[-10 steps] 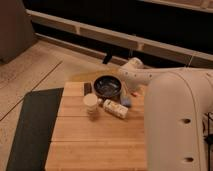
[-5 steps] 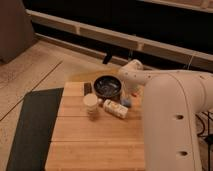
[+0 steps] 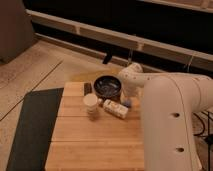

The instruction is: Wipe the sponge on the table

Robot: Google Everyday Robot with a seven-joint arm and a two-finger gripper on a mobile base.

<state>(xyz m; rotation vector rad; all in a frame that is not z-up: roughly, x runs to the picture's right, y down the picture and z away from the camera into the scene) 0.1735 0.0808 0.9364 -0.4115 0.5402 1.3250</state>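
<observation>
Sponge [image 3: 128,103] is a small blue-grey blob toward the table's [image 3: 90,145] far right corner, just right of dark bowl [image 3: 107,86] and white bottle [image 3: 115,108]. Gripper [image 3: 129,96] sits right over it, but the big white arm [image 3: 170,115] hides it, so can't tell its state.

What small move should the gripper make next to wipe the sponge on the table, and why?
Probably press the gripper down on the sponge and slide it slightly along the table, away from the dark bowl. The gripper sits just above the sponge, and the bowl and the white bottle crowd that side.
</observation>
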